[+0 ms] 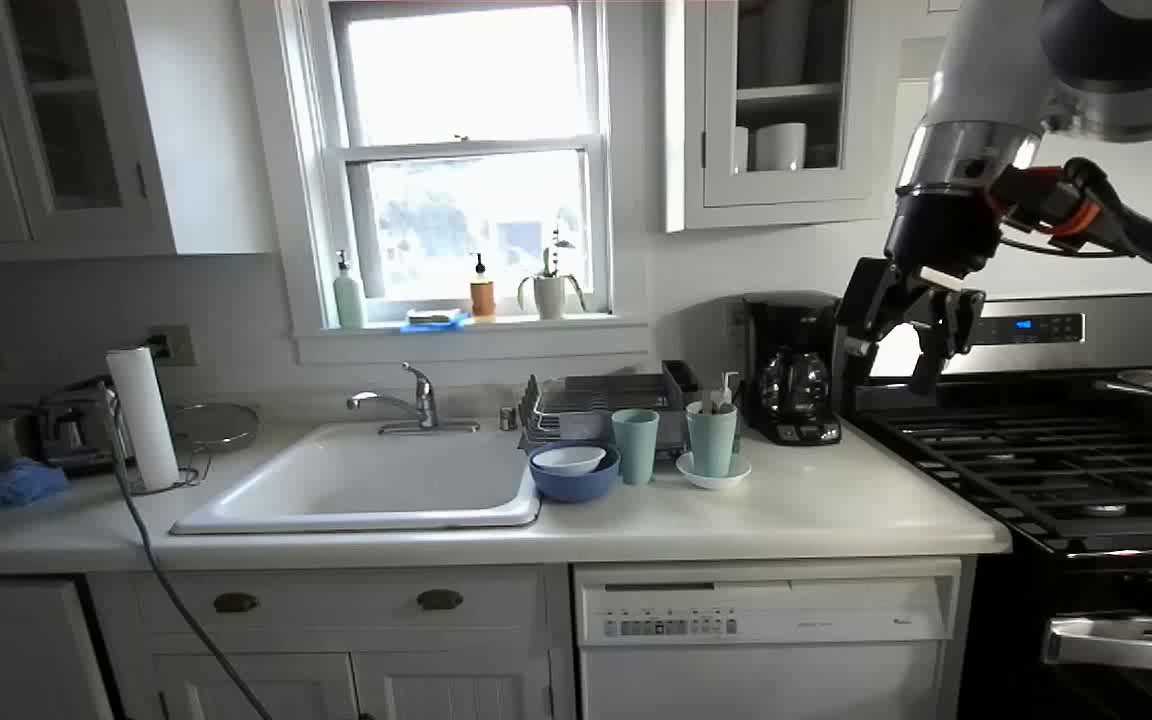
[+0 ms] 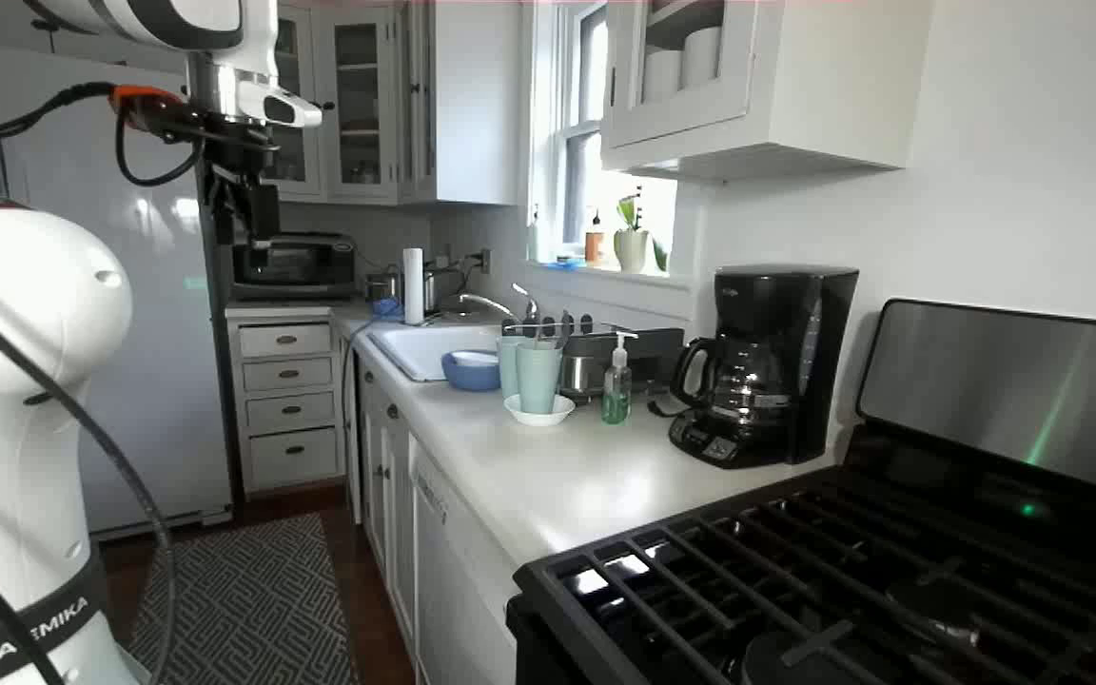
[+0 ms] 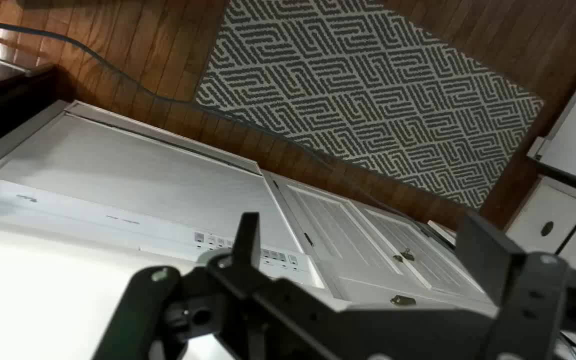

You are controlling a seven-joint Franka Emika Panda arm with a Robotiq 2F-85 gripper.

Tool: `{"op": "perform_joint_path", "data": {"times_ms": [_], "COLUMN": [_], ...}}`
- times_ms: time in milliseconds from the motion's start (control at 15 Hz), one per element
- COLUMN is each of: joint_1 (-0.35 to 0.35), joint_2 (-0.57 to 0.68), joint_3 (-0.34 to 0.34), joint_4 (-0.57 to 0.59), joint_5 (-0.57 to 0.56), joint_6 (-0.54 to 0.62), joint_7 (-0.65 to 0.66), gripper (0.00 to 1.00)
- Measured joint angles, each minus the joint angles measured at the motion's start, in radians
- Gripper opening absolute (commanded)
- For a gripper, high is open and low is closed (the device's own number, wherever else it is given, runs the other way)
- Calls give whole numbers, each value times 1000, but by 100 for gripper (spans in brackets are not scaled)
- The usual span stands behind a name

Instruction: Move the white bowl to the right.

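A small white bowl sits inside a wider dark-blue bowl beside the sink; the white bowl also shows in an exterior view. Two pale blue-green cups stand to its right. The cup with utensils stands in a shallow white dish. My gripper is open and empty, high above counter level, up and right of the bowls, and it shows at upper left in an exterior view. Its spread fingers show in the wrist view, where the bowls are out of view.
A dish rack stands behind the cups. A green soap bottle and a black coffee maker stand farther right on the counter. The stove adjoins the counter. A wall cabinet hangs above.
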Motion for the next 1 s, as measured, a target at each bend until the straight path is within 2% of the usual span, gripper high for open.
{"op": "perform_joint_path", "data": {"times_ms": [800, 1000], "joint_1": [-3, -34], "joint_2": [2, 42], "joint_3": [-1, -21], "joint_4": [1, 1], "joint_5": [0, 27], "joint_6": [6, 86], "joint_7": [0, 3], "gripper": [100, 100]}}
